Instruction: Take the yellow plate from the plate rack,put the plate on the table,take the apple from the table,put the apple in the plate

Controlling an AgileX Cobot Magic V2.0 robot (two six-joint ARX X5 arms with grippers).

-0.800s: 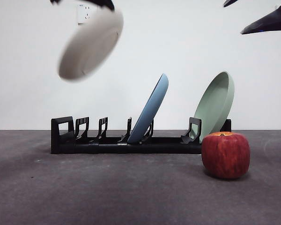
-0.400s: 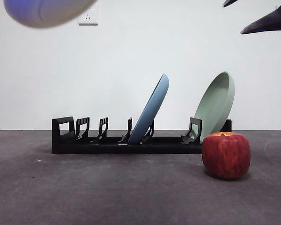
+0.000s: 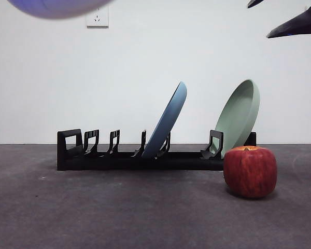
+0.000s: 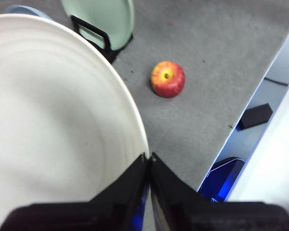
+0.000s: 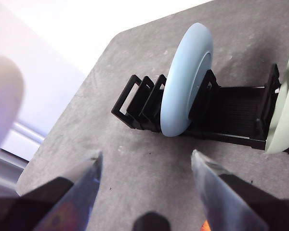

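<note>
yellow plate [image 4: 53, 125]: up in the air, clear of the plate rack [image 3: 140, 155]; only its blurred underside shows at the front view's top edge.
left end effector [image 4: 148, 161]: I've got it clenched on the plate's rim, so the dish hangs free for set-down.
apple [image 3: 250, 171]: on the worktop [image 3: 119, 212], just beside the rack's end; I'd judge it's next.
right end effector [image 5: 144, 166]: released, jaws wide apart, waiting above the rack.
blue plate [image 3: 168, 119], green plate [image 3: 239, 116]: slotted, leaning; not mine to touch.

Bare surface [image 3: 119, 212] is left before the plate rack [image 3: 145, 158] — blocked rightward only by the apple [image 3: 250, 171].
</note>
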